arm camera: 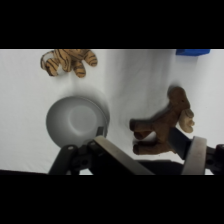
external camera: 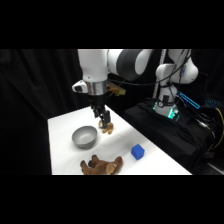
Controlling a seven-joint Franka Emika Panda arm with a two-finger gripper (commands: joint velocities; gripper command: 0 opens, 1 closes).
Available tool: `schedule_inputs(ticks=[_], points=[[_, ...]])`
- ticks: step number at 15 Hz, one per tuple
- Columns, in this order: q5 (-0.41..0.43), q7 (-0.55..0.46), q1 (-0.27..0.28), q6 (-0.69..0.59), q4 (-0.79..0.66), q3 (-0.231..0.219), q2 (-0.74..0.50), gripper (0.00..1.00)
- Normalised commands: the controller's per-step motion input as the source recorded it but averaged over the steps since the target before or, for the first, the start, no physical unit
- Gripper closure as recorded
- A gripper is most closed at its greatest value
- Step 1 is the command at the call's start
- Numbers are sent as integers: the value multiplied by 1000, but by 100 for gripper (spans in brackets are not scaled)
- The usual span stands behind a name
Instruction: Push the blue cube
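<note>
The blue cube (external camera: 137,151) sits on the white table (external camera: 62,125) near its right edge, in front of and to the right of my gripper (external camera: 103,121). In the wrist view only a sliver of the blue cube (arm camera: 192,51) shows at the top right. The gripper hangs above the far middle of the table, right of the grey bowl (external camera: 84,136) and well apart from the cube. In the wrist view my gripper (arm camera: 157,156) is open, its fingers (arm camera: 117,157) spread wide with nothing held.
A brown plush toy (external camera: 102,165) lies at the table's front edge, left of the cube; in the wrist view the brown plush (arm camera: 165,122) lies on the table below the fingers. A striped tiger plush (arm camera: 70,61) lies beyond the grey bowl (arm camera: 76,120). Dark equipment stands right of the table.
</note>
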Motion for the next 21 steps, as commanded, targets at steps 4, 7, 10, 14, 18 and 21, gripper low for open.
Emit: schedule_inputs(ticks=[4, 7, 10, 14, 18, 21], points=[[-15, 57, 9, 38, -104, 37, -76, 0], [24, 140, 74, 149, -369, 91, -270, 0], [54, 175, 116, 202, -468, 123, -361, 0], [22, 264, 131, 303, -497, 120, -372, 28], [-69, 281, 86, 414, -463, 78, -256, 60], [-130, 232, 39, 451, -379, 33, -100, 86]])
